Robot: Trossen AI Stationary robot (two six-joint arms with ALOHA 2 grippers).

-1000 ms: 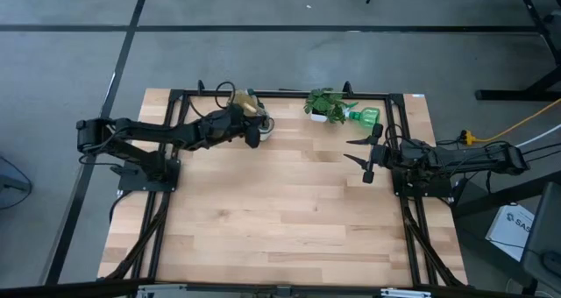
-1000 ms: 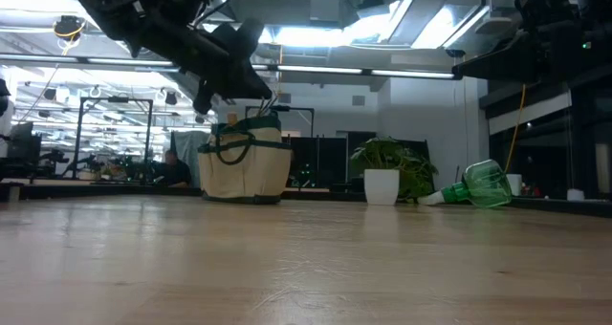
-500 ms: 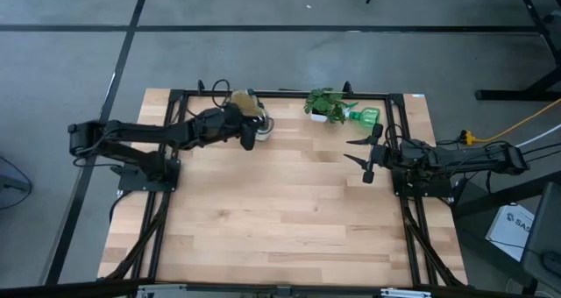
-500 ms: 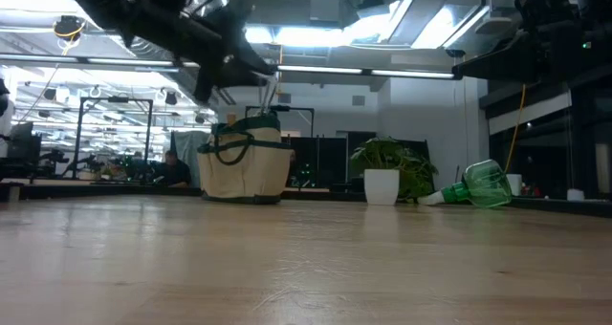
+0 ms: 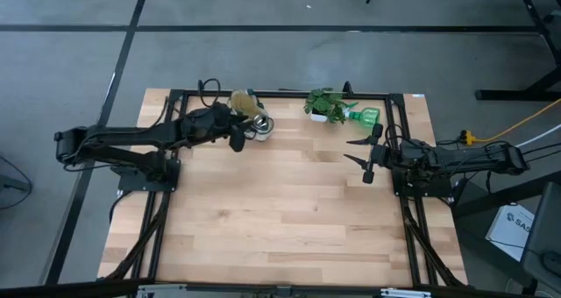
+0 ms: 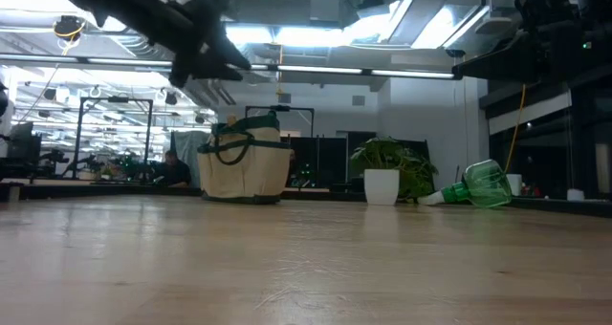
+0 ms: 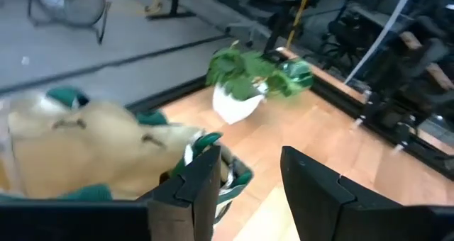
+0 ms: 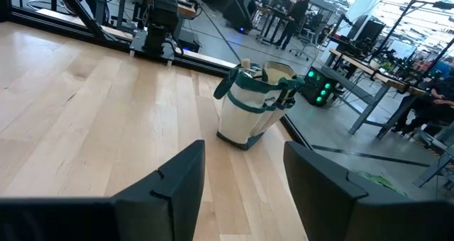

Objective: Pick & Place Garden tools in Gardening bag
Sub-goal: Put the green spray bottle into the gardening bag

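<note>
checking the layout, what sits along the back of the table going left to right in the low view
Round tan fabric bag with dark green trim -> leafy green plant in a white pot -> bright green plastic tool lying on its side.

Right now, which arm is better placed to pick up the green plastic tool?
The right: its open hand waits near the green plastic tool, while the left hand is across the table beside the bag.

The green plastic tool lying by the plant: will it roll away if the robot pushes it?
Probably a bit. The green plastic tool lies on its side beside the potted plant, and its body looks rounded. It seems see-through and thin, so likely light and easy to nudge. The open right gripper hangs nearby.
</note>
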